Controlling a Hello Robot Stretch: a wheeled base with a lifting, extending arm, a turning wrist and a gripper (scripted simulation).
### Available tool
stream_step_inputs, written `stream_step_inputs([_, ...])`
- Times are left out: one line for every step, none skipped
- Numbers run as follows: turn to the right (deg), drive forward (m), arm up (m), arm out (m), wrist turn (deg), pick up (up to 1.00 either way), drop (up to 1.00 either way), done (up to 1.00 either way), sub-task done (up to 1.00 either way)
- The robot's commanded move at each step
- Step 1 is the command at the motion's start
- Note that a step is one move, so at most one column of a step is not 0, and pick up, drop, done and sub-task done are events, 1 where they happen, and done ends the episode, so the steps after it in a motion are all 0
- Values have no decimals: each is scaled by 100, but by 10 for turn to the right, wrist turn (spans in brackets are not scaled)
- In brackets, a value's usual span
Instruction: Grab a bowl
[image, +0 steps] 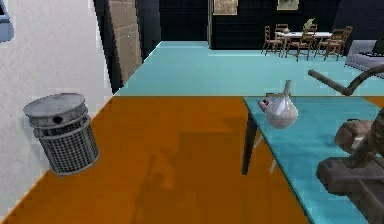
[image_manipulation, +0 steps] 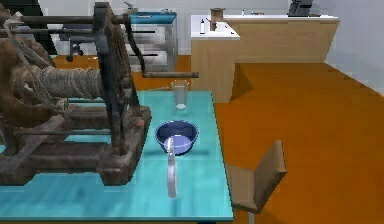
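A blue bowl (image_manipulation: 177, 136) stands on the teal table (image_manipulation: 205, 165), just right of a big brown wooden machine-like piece (image_manipulation: 70, 100). Right in front of the bowl rises a thin pale curved strip (image_manipulation: 172, 176); I cannot tell what it is. A clear glass (image_manipulation: 181, 95) stands behind the bowl. In the forward view a small whitish rounded vessel (image: 279, 110) with a thin upright part sits near the far corner of the teal table (image: 310, 150).
A brown chair (image_manipulation: 262, 178) stands at the table's right edge on orange floor. A tan counter (image_manipulation: 270, 42) lies beyond. A grey mesh bin (image: 62, 131) sits by the wall at the forward view's left. Far off stands a dining table with chairs (image: 305, 40).
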Motion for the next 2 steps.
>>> stream_step_inputs([0,0,50,0,0,0,0,0,0])
stream_step_inputs([0,0,38,0,0,0,0,0,0])
